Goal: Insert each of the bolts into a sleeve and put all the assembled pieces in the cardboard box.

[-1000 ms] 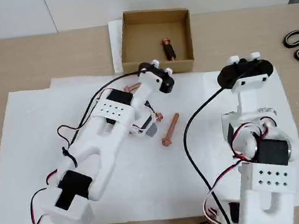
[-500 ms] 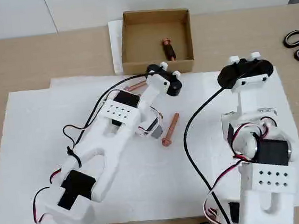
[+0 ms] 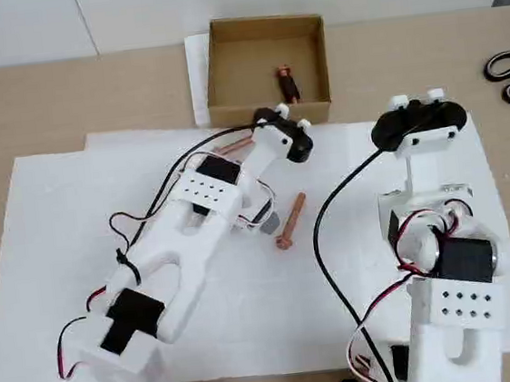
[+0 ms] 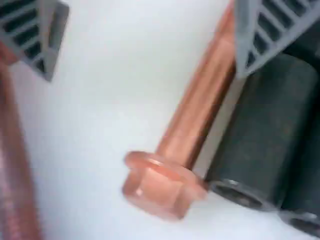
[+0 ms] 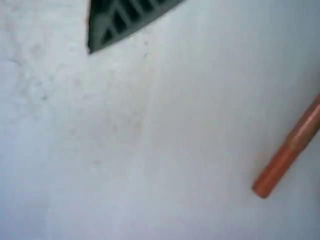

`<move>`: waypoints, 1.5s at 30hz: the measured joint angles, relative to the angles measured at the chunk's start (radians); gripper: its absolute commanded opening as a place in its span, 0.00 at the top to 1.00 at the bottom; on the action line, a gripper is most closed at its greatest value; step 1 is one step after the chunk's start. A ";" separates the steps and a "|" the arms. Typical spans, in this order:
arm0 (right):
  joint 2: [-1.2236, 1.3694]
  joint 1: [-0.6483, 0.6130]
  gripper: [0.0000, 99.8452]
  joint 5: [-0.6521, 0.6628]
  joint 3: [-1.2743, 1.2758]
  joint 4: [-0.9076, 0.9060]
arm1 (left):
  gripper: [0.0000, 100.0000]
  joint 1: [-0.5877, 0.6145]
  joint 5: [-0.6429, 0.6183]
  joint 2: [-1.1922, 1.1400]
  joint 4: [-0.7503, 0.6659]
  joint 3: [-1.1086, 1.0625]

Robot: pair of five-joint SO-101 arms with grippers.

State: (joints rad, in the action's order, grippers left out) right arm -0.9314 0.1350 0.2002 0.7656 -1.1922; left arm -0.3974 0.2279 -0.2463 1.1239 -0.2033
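The left arm (image 3: 203, 196) pushes forward and to the right over the white sheet (image 3: 58, 230), its wrist closing in on the front wall of the cardboard box (image 3: 269, 112).

Bright, soft light falls evenly from above in the high view. The white sheet (image 3: 53, 267) across the middle of the frame is close to washed out, while the worktop (image 3: 44, 94) stays a mild tan with no glare. Shadows are faint and short: a thin grey edge runs under the left arm (image 3: 188, 244), and the cardboard box (image 3: 269, 112) at upper centre is a shade darker inside. In the left wrist view the bolt (image 4: 195, 120) has a pale sheen along its shank, and the dark sleeve (image 4: 265, 130) has a dull highlight. In the right wrist view the sheet looks greyer and dimmer.
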 measured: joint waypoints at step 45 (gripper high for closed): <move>0.000 -0.040 0.73 0.000 0.000 0.000 | 0.99 -0.064 -0.046 -0.123 0.305 0.331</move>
State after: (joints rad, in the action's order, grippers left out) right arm -0.9314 0.0951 0.2002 0.7656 -1.1922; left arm -0.4618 0.1818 -0.3690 1.4293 0.1281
